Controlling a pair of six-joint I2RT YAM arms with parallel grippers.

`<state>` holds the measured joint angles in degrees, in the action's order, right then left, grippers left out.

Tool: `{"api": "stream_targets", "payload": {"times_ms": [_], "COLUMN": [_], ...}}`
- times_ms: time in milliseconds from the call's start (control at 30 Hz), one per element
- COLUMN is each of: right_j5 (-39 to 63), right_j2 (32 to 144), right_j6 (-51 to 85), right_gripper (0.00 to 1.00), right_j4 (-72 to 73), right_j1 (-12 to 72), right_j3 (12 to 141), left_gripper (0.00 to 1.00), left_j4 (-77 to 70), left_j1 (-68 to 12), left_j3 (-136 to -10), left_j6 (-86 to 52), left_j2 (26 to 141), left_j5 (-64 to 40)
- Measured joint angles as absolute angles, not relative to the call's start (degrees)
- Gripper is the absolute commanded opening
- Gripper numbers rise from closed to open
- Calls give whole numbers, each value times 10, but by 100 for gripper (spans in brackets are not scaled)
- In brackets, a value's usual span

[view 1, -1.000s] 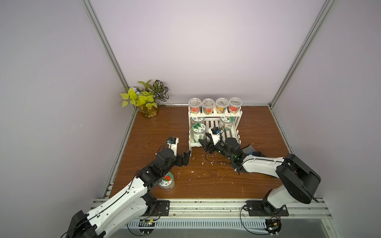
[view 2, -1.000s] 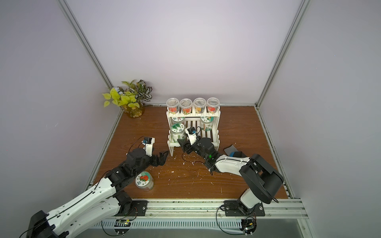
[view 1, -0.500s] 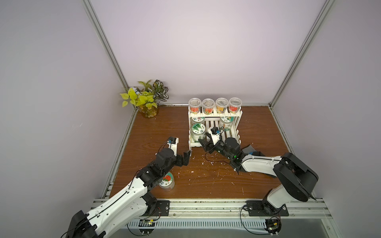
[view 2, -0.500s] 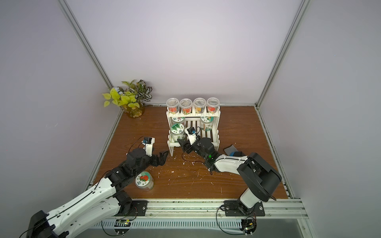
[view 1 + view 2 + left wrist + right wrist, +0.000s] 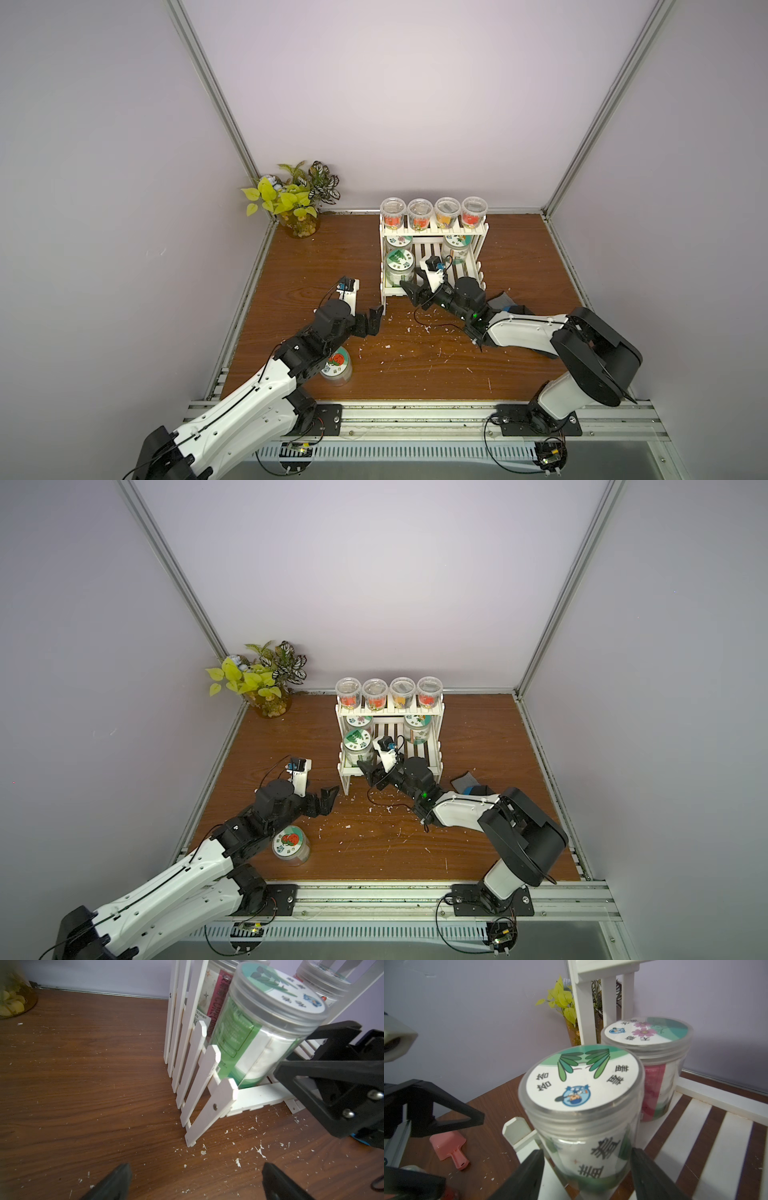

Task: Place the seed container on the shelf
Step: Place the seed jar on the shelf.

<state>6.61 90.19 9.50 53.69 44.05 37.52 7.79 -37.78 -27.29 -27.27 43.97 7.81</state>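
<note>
Task item: seed container [image 5: 581, 1078], a clear plastic cylindrical jar whose white lid label is printed with green leaves. It stands upright on the lower tier of the white slatted two-tier shelf [image 5: 436, 230], at that tier's front corner on the left arm's side, just inside the low picket rail. The right gripper [image 5: 586, 1152] has its black fingers on either side of the jar's lower wall, very close. Whether the pads press the wall or stand just off it cannot be told. The left gripper [image 5: 196, 1165] has its fingers spread wide, low over the brown wooden tabletop [image 5: 311, 257], near the shelf's front corner leg but apart from it. Directly behind the seed container on the same tier is a second clear jar with pink flowers on its lid [image 5: 648, 1030]; contact between the two is not discernible. A third labelled jar [image 5: 457, 245] sits at the back on the other side. On the upper tier, four clear tubs [image 5: 434, 212] with red and orange contents stand in a row. On the tabletop are a clear jar with a red-printed lid [image 5: 337, 363] partly under the left arm, a pink plastic scoop [image 5: 448, 1149], scattered white flecks [image 5: 419, 328], and a potted leafy plant [image 5: 293, 199] in the back corner.
</note>
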Motion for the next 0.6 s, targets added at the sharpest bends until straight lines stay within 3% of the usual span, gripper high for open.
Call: {"api": "stream_targets", "payload": {"times_ms": [367,600], "right_j5": [84,156], "right_j2": [799,713], "right_j6": [108,126], "right_gripper": [81,89], "right_j4": [498,420], "right_j1": [439,442], "right_j3": [319,302], "left_gripper": [98,100], "left_j4": [189,323], "left_j1": [-378,-401], "left_j3": [-330,-375], "left_j6": [-357,-432], "left_j2": [449,452], "left_j5": [85,149]}}
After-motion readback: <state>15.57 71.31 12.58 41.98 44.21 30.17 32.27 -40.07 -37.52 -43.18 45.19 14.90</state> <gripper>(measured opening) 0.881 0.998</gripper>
